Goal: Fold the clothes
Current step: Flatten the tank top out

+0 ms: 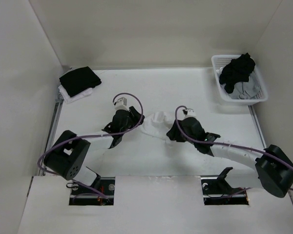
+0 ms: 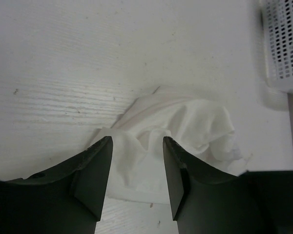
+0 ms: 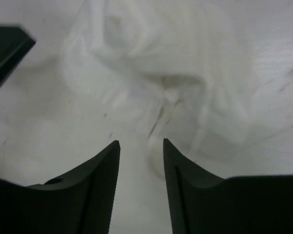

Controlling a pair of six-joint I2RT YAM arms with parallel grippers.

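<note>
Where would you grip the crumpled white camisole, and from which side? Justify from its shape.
Probably its thin outer edge nearest the left gripper, coming from the left: there the camisole lies flat on the table, whereas its middle is bunched into folds.

Both arms reached inward from their bases, angled toward each other. The left arm (image 1: 68, 156) stretched forward and to its right, with the left gripper (image 1: 135, 118) held low, fingers pointing more sideways than down and jaws parted with a clear gap between them. The right arm (image 1: 234, 152) leaned forward and to its left, and the right gripper (image 1: 172, 130) was just as low, its jaws also apart.
</note>
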